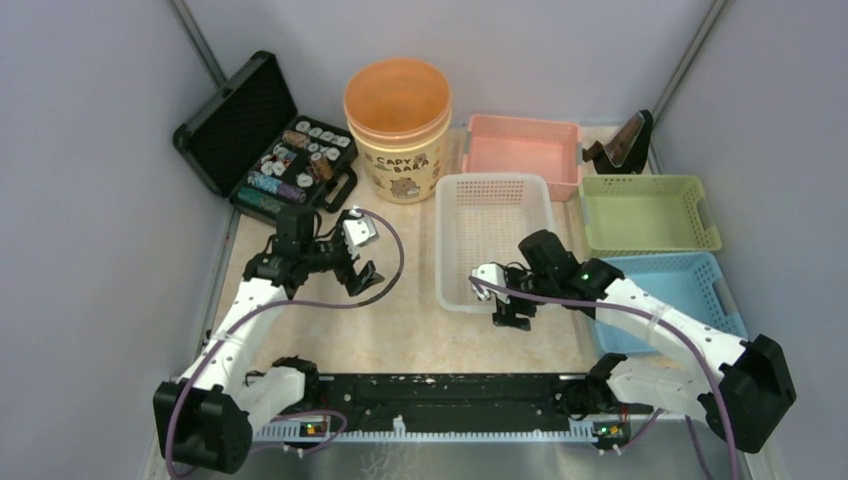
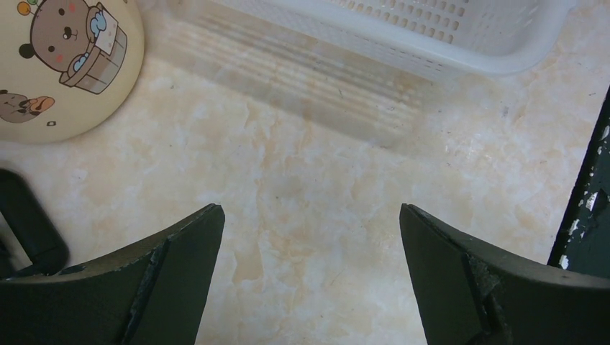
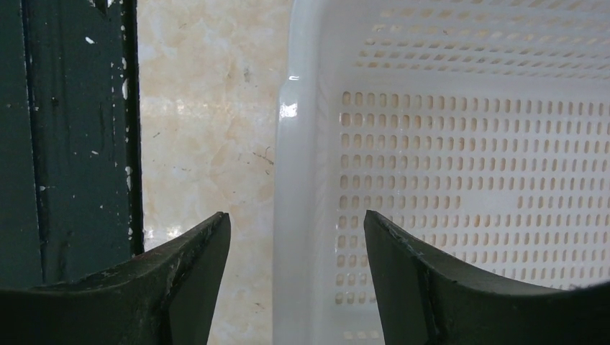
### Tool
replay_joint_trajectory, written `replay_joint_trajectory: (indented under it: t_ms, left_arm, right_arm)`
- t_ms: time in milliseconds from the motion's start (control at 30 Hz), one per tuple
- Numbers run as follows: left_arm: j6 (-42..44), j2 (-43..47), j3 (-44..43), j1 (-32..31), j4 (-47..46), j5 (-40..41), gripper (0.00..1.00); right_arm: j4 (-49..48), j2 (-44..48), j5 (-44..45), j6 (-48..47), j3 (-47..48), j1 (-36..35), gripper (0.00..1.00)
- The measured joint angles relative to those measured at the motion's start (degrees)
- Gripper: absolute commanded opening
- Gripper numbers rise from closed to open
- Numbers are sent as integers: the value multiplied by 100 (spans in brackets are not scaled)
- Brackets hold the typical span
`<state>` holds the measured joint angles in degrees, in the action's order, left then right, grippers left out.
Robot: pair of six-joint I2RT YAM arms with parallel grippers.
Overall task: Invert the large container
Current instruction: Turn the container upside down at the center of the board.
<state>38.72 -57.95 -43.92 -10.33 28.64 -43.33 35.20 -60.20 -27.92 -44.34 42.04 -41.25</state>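
A big cream bucket with an orange rim and a capybara print (image 1: 398, 130) stands upright at the back, mouth up; its lower wall shows in the left wrist view (image 2: 65, 65). A white perforated basket (image 1: 495, 235) sits upright mid-table, to the right of the bucket. My right gripper (image 1: 507, 308) is open, its jaws astride the basket's near rim (image 3: 298, 144), one finger outside and one inside, not closed on it. My left gripper (image 1: 365, 278) is open and empty over bare table (image 2: 309, 215), in front of the bucket and left of the basket (image 2: 403, 29).
An open black case of poker chips (image 1: 265, 140) lies at the back left. Pink (image 1: 522, 150), green (image 1: 645, 210) and blue (image 1: 670, 290) baskets line the right side. A dark stand (image 1: 625, 145) is at the back right. A black rail (image 1: 440, 390) runs along the near edge.
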Motion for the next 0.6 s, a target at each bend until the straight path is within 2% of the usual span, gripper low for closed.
replay_joint_trajectory:
  t_ms: [267, 600]
  left_arm:
    - [-2, 17, 35, 214, -39, -90, 99]
    - [-4, -37, 79, 468, -57, -306, 99]
  right_arm:
    - [-15, -35, 251, 20, -7, -184, 62]
    - [-81, -614, 935, 114, -2, -592, 44]
